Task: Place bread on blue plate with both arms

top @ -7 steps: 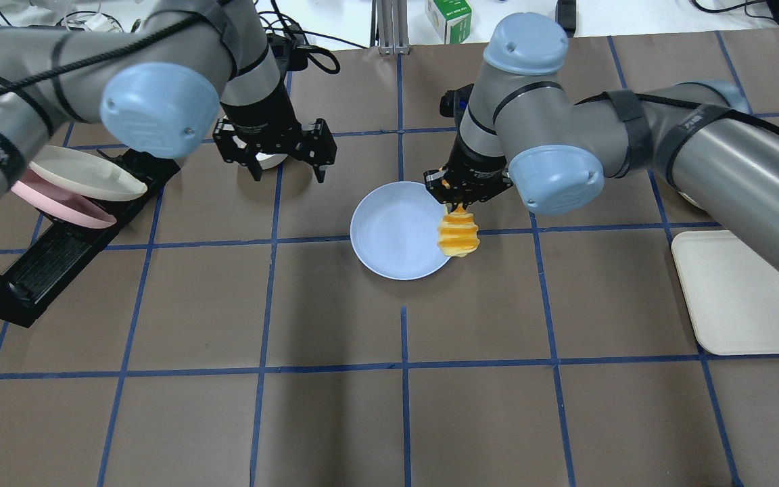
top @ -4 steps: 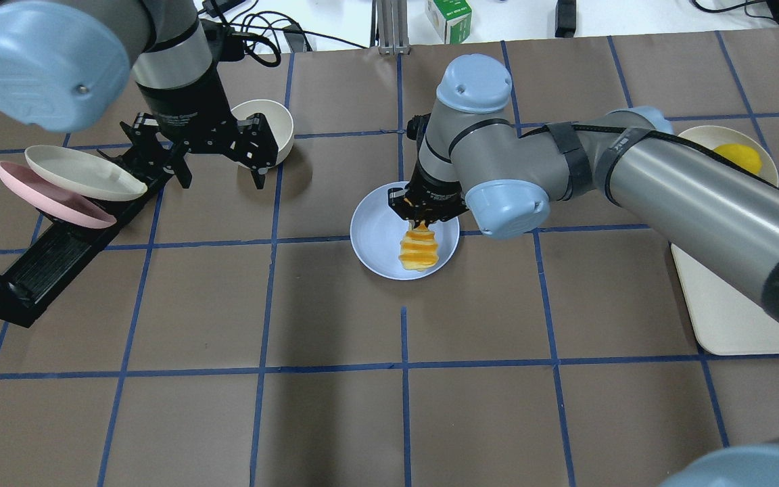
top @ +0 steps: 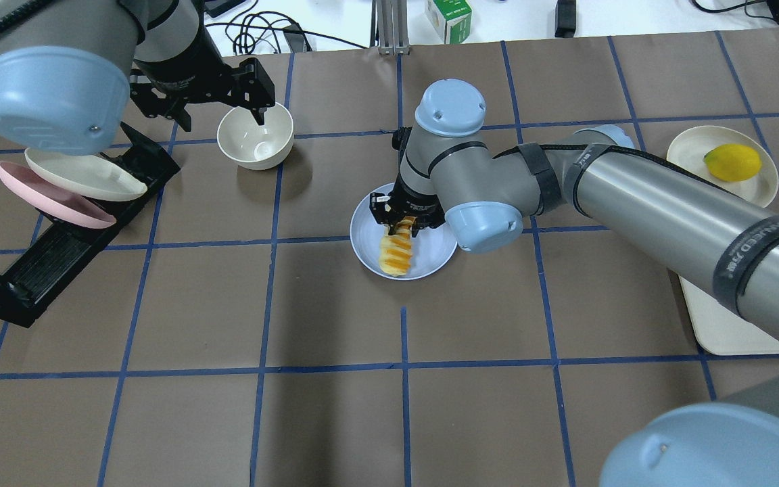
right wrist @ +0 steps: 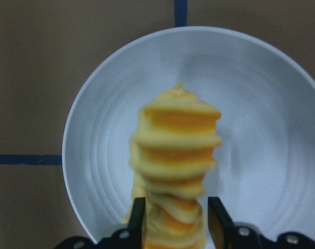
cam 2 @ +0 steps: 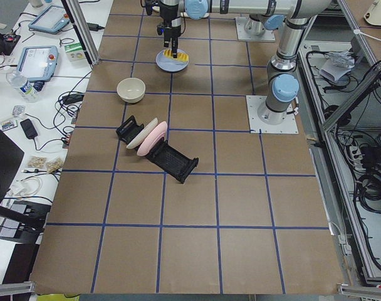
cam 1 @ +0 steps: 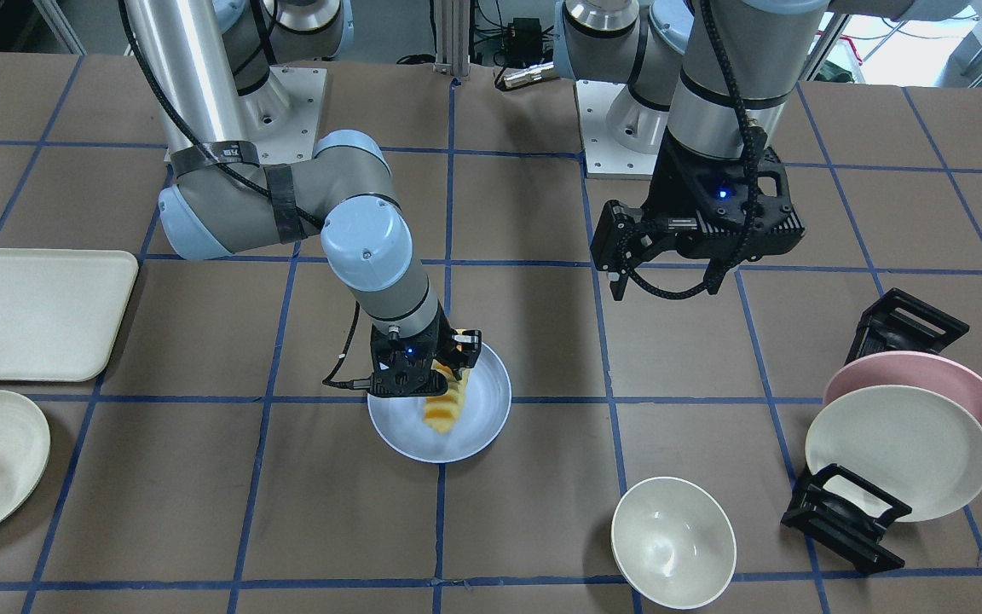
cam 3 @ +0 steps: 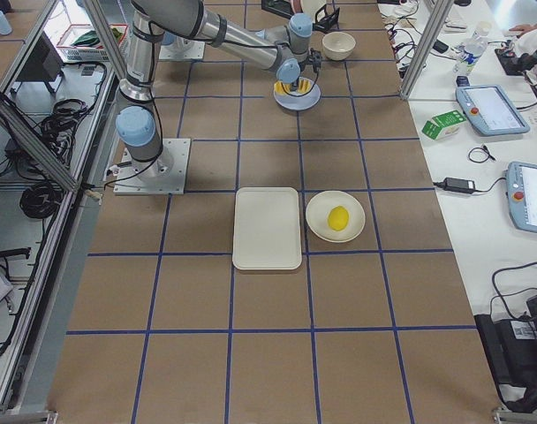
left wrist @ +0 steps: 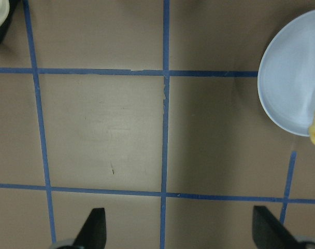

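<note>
A brown table (top: 335, 419) gridded with blue tape fills the overhead view. Near its centre the grey right arm (top: 633, 189) reaches in from the right edge, wrist pointing straight down. Its black right gripper (top: 403, 228) is opening around one end of the ridged yellow-orange bread loaf (top: 395, 256), which hangs over the round pale blue plate (top: 367, 233). At upper left the left gripper (top: 219, 115) hangs high, fingers spread wide, holding nothing.
</note>
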`<state>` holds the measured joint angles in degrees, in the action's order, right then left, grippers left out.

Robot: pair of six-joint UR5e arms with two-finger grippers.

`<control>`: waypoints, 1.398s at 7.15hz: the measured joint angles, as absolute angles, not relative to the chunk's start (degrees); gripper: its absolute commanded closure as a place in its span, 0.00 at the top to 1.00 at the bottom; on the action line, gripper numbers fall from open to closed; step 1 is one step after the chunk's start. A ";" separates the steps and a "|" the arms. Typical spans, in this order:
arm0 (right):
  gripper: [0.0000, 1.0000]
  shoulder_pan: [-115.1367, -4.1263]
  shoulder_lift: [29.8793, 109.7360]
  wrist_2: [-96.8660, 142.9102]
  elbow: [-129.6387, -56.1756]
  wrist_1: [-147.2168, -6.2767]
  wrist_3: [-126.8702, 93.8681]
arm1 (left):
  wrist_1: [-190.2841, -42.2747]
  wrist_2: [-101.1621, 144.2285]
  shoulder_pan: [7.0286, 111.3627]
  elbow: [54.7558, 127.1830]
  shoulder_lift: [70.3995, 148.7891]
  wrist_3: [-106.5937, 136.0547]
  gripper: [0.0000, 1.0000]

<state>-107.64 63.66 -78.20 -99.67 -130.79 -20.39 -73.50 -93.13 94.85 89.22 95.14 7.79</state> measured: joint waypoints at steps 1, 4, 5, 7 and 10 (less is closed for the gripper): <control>1.00 -107.53 64.08 -78.31 -99.06 -131.14 -20.35 | -71.65 -92.96 95.28 90.02 94.54 5.97 1.00; 1.00 -103.35 70.45 -81.47 -94.39 -120.96 -14.27 | -71.11 -92.98 95.79 91.03 93.25 3.75 1.00; 1.00 -99.53 73.53 -83.49 -91.47 -112.94 -10.31 | -71.42 -93.07 96.00 91.29 93.38 3.79 1.00; 1.00 -91.89 77.14 -86.44 -86.37 -101.16 -0.82 | -78.01 -91.34 95.97 88.96 93.16 3.63 1.00; 1.00 -89.33 83.91 -89.60 -83.10 -90.25 5.53 | -85.44 -90.35 95.51 85.69 93.10 3.21 1.00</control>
<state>-89.33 83.91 -89.60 -83.10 -90.25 5.53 -85.44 -90.35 95.51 85.69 93.10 3.21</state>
